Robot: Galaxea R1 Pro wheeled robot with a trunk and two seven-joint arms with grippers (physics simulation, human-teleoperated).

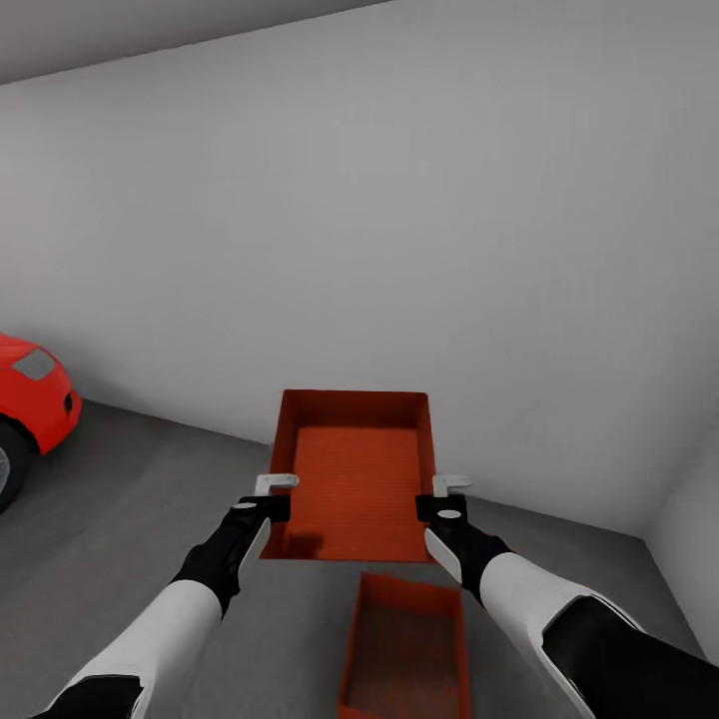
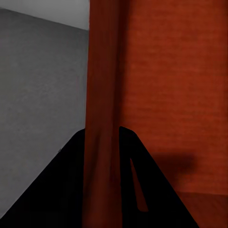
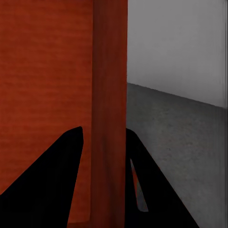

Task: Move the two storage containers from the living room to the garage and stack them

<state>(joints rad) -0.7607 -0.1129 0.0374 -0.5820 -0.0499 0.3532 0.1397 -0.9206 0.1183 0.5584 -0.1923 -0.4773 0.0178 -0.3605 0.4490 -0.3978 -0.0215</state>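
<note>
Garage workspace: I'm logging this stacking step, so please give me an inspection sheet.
Surface: dark grey concrete floor.
Job's things: held bin raised between both arms; second bin on the floor, nearer the robot.
Clutter: nothing seen.
Grippers: left gripper shut on the held bin's left wall; right gripper shut on its right wall.
Cables: nothing seen.
Surroundings: plain grey-white wall; red car at far left.

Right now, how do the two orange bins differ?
The held bin hangs in the air, its side walls pinched by the left gripper and right gripper; the lower bin rests on the grey floor, untouched. The held bin is brightly lit and farther from the robot; the lower bin looks darker. Both are orange-red, open-topped and empty.
</note>
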